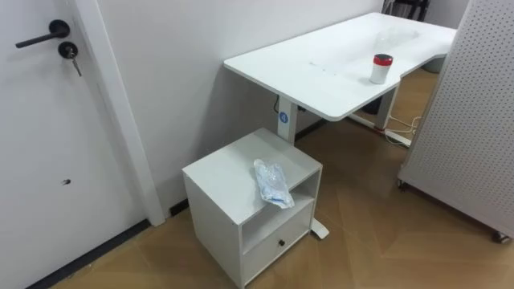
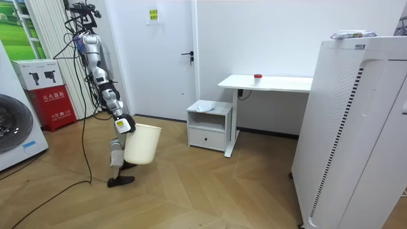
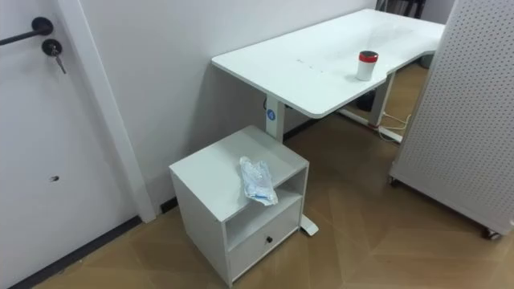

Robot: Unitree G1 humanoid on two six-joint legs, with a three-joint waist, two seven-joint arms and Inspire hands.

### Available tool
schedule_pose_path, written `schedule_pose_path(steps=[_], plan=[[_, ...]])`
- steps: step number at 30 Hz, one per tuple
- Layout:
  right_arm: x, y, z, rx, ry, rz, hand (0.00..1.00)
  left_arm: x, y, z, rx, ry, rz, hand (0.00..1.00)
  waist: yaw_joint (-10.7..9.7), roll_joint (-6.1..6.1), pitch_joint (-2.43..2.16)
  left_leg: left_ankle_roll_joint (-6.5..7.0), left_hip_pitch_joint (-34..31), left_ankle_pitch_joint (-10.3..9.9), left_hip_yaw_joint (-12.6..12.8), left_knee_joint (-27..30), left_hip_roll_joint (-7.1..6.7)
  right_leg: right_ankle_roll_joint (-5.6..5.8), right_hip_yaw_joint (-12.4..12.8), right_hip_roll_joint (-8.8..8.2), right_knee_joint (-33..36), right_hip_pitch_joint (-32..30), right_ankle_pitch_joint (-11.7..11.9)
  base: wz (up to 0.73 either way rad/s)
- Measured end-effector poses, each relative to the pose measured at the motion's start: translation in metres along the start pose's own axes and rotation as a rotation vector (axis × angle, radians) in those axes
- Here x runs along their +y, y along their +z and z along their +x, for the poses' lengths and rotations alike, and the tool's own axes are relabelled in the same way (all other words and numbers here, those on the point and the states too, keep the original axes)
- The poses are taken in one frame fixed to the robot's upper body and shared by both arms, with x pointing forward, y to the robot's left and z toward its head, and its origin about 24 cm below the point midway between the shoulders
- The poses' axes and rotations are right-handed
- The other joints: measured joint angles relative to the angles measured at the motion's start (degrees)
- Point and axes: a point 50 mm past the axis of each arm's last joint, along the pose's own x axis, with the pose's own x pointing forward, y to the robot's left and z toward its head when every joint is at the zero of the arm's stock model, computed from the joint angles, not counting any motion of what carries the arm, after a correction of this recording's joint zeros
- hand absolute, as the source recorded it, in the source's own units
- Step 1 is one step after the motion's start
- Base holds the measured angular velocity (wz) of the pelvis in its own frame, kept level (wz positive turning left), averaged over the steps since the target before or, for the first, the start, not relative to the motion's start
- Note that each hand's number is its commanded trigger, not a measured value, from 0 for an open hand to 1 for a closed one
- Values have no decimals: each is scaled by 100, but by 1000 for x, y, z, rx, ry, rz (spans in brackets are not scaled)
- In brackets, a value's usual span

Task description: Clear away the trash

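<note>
I count one bag (image 1: pixel 273 183), one cabinet (image 1: pixel 218 170), one can (image 1: pixel 381 69) and one bin (image 2: pixel 141 145). The bag, crumpled clear plastic, lies on the cabinet's top at its front right edge, with its lower end drooping over the lip above the single open shelf. One drawer (image 1: pixel 277 241) sits below that shelf.

In the room view my right hand (image 2: pixel 124 124) holds the bin by its rim, down beside the leg. The cabinet with the bag is at 3 o'clock from that hand, well apart, with bare wooden floor between.

From the bag, the red-topped can stands at 2 o'clock on the white surface (image 1: pixel 321 68), near its front edge. The surface's corner overhangs the cabinet's far side. The door (image 1: pixel 40 120) is at 9 o'clock and the cabinet's back is close to the wall beside it. A perforated panel (image 1: pixel 474 120) stands at 3 o'clock, with a strip of floor between it and the cabinet. The floor is open at 6 o'clock.
</note>
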Motion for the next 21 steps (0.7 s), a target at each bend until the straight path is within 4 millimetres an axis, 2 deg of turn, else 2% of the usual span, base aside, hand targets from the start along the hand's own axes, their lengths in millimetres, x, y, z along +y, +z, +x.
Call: schedule_pose_path(steps=[16,21], plan=[[2,1,0,0,3,1,100,-1,2,0,-5,-1,3,0,-11,-27,-9,-3,54,-6,-16,-7,0,0,-23,1,-5,51,0,0],[1,0,0,4,1,1,100,-1,-3,0,6,-1,3,0,-13,-29,-11,-3,54,-6,-33,-7,-4,0,-52,1,-3,62,0,0]])
